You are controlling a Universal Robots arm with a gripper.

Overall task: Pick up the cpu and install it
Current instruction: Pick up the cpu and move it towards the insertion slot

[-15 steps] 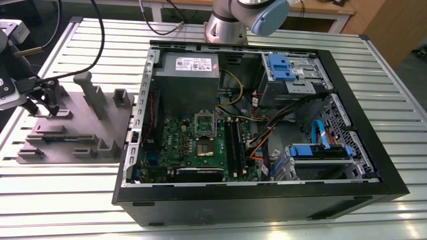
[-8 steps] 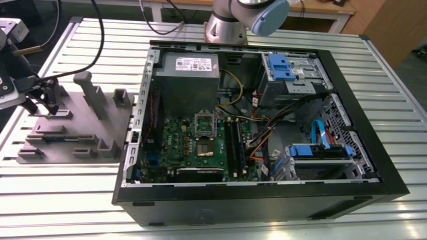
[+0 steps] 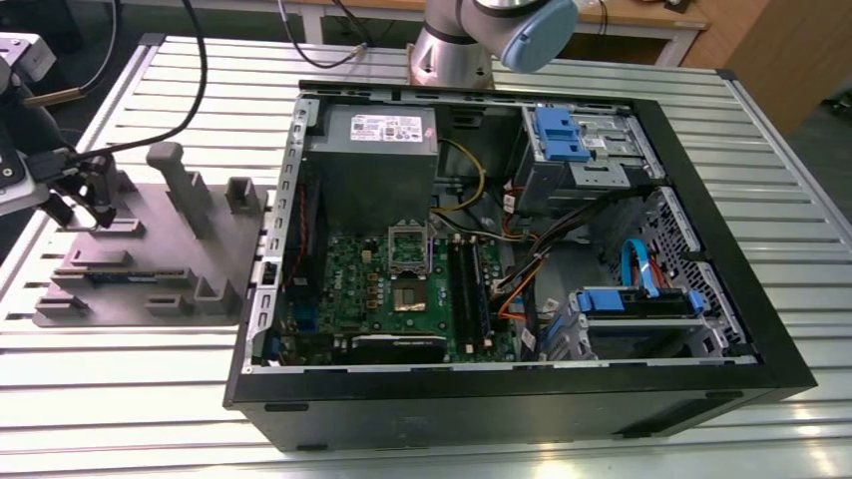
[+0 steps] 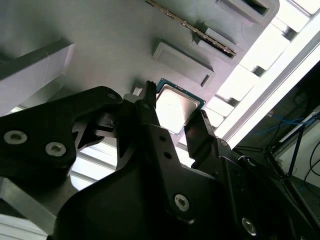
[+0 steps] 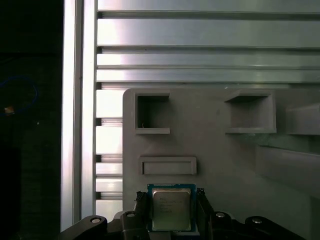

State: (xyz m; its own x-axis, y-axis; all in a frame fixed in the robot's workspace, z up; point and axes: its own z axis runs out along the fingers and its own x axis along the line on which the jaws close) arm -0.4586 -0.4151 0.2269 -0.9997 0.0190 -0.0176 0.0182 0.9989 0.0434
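- I am watching the gripper hanging low over the grey fixture plate at the exterior view's left. It is well apart from the open computer case.
- In both wrist views the cpu is held between the gripper's fingers, dull silver top up, with a green edge showing round it. It is showing just beside a low raised rectangular block.
- The jaws are standing apart at roughly the chip's width, with one dark finger along each side of it. In the first wrist view a thin strip is showing between the chip's edge and one finger. I am reading this as clamping, not bracketing, with the chip held.
- The chip is raised off the plate, not resting on it.
- In the second wrist view the fingertips are reaching down past the chip's corners. Farther along the plate a long narrow memory stick is standing on edge in a slot.
- Inside the case the green motherboard is lying on the floor, toward the exterior view's left. The grey metal box with a white label is sitting just beyond it, toward the arm's base.
- Plate and case are both sitting on the slatted aluminium table.
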